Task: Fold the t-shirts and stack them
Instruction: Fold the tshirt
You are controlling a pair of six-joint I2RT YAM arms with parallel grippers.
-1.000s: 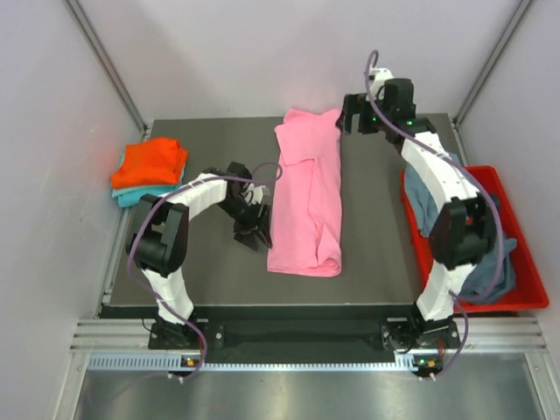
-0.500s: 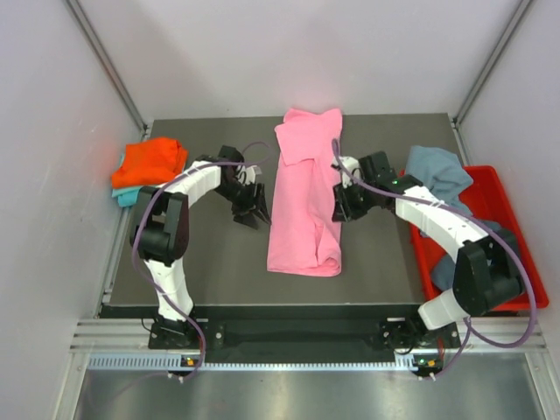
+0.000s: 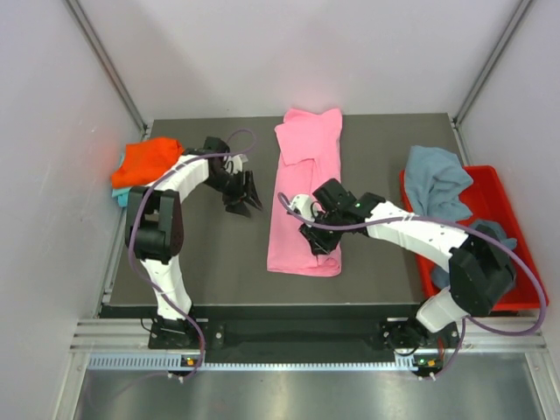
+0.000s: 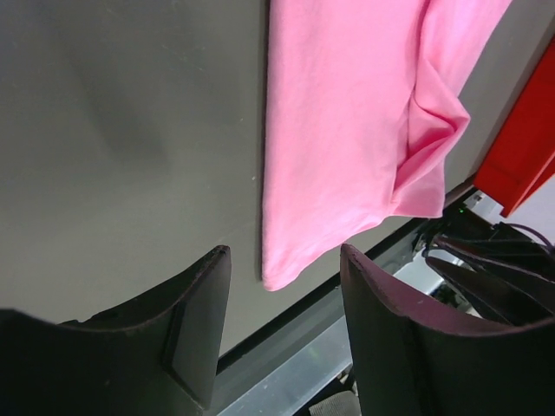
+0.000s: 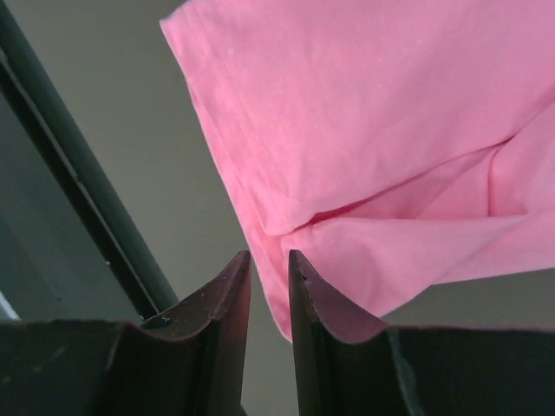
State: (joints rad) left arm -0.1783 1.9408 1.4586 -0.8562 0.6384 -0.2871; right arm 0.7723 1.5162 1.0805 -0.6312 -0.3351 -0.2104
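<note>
A large pink t-shirt (image 3: 306, 179) lies folded into a long strip down the middle of the dark table (image 3: 201, 271). My right gripper (image 3: 317, 241) hovers over its near right corner. Its jaws are drawn close with a narrow gap (image 5: 269, 256), and the pink hem (image 5: 251, 199) shows through that gap, lying flat. My left gripper (image 3: 242, 199) stands open left of the strip with only bare table and the shirt's near corner (image 4: 286, 269) between its fingers. An orange tee (image 3: 150, 160) sits folded on a teal one (image 3: 127, 198) at the far left.
A red bin (image 3: 525, 302) stands off the table's right side. A grey-blue tee (image 3: 433, 179) drapes over its far rim and more grey cloth (image 3: 490, 232) lies inside. The table's near edge and metal rail (image 4: 347, 347) run just below the shirt.
My right arm swung from the shirt's collar at the far edge down to its near right corner, its jaws narrowing on the way. My left gripper drifted toward the far left.
</note>
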